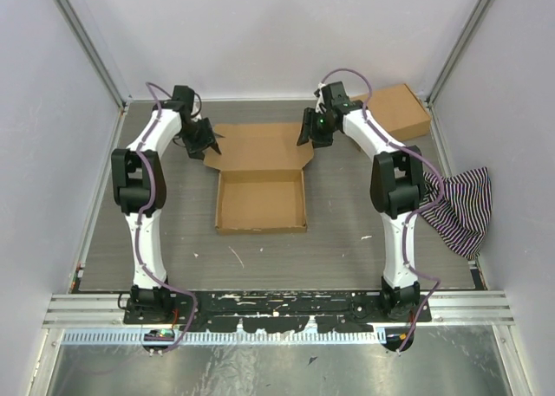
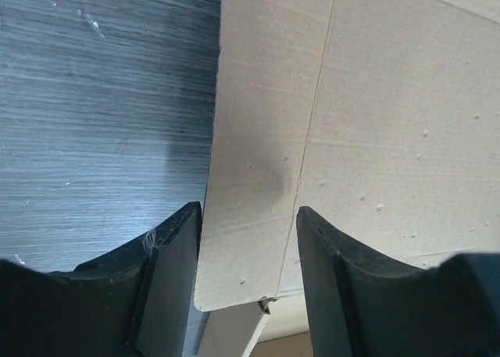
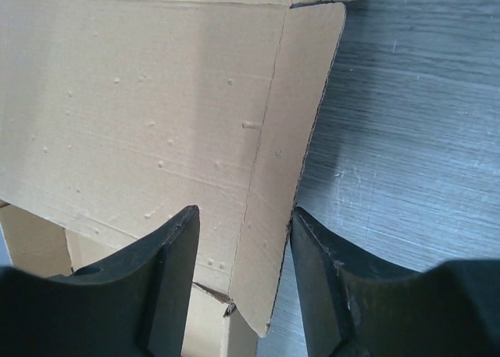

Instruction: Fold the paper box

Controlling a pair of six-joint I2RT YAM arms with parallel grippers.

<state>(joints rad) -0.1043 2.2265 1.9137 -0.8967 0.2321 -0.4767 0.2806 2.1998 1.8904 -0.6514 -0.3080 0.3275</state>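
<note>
The paper box (image 1: 260, 184) sits mid-table, its tray already walled up on the near side and its lid panel lying flat behind it, toward the back wall. The left gripper (image 2: 248, 216) and the right gripper (image 3: 244, 216) are both about half open and grip nothing. Each straddles one narrow side flap of the lid, the left flap (image 2: 254, 130) and the right flap (image 3: 293, 115), with one finger over the cardboard and the other out over the table (image 1: 347, 231). The likely trouble, as I judge it, is a pinch that catches only a flap's rim, so it slips free. A pinch could also take in the lid panel and bend the board away from the crease. Uneven lifting by the two arms could skew the light tray, which nothing pins down. Room looks fair: grey tabletop shows outside both flaps and in front of the tray. The flat brown carton (image 1: 395, 110) lies behind the right arm in the far right corner, and the striped cloth (image 1: 460, 210) hangs at the right edge, well apart from the box.
</note>
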